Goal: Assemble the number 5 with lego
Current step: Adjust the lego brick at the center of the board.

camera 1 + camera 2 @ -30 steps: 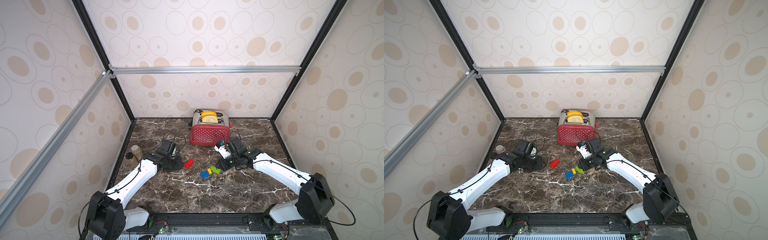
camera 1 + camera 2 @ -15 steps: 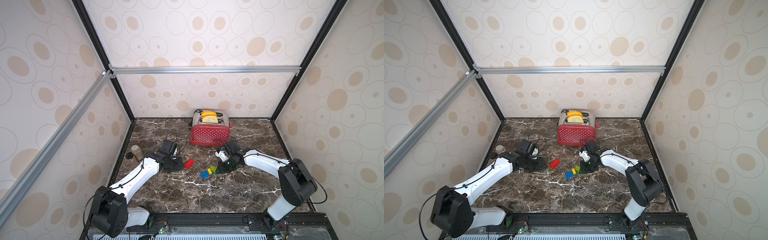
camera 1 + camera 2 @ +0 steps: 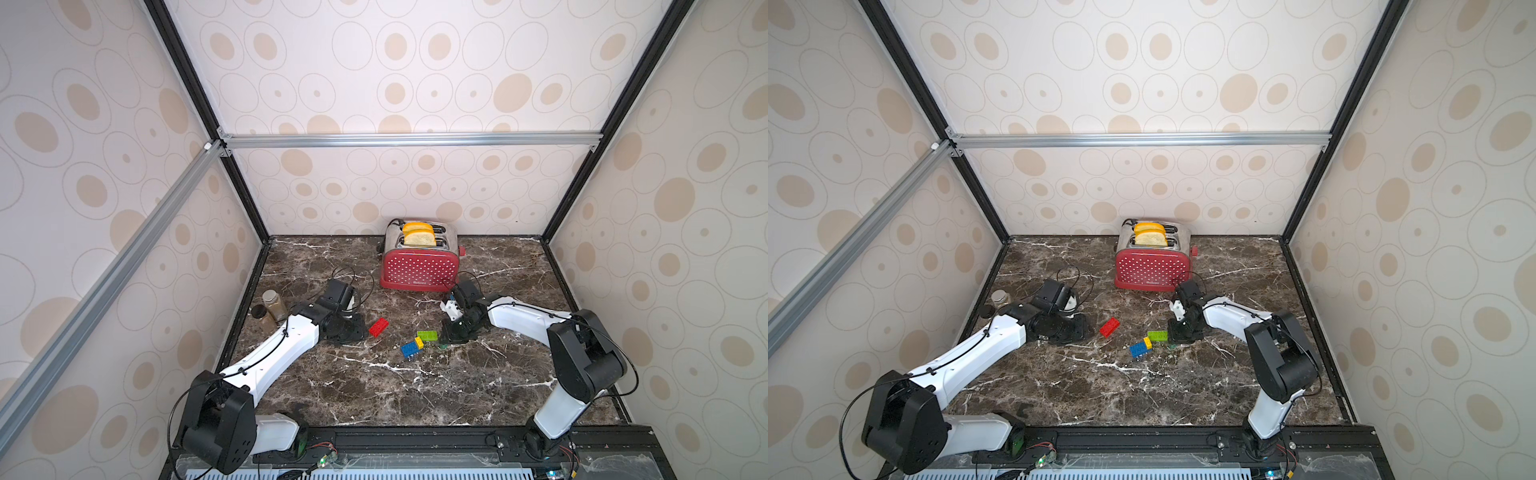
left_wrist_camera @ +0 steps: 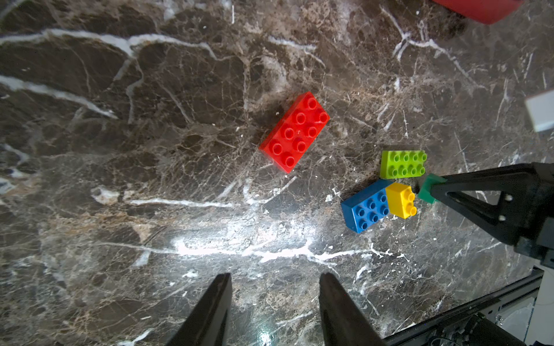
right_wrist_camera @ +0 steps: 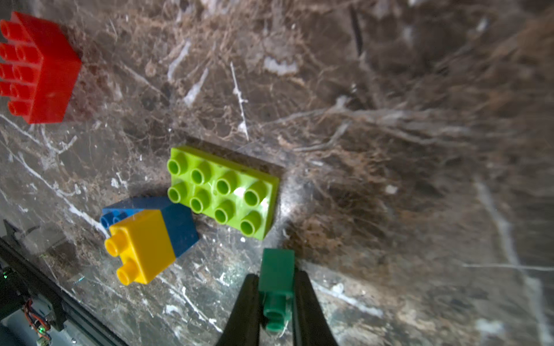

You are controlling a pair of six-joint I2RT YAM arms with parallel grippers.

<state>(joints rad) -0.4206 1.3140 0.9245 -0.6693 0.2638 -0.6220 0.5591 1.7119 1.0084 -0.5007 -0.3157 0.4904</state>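
Right gripper (image 5: 276, 277): clamped on dark-green brick (image 5: 277, 266), beside lime-green brick (image 5: 223, 191).
Left gripper (image 4: 275, 275): stood part-open, empty, near red brick (image 4: 295, 131).

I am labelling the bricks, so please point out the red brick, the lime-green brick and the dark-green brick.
red brick (image 4: 295, 131): left wrist view, middle of studded top.
lime-green brick (image 5: 223, 193): right wrist view, middle of studded top.
dark-green brick (image 5: 277, 269): right wrist view, smooth side face.

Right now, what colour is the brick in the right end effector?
Dark green; the brick shows best in the right wrist view.
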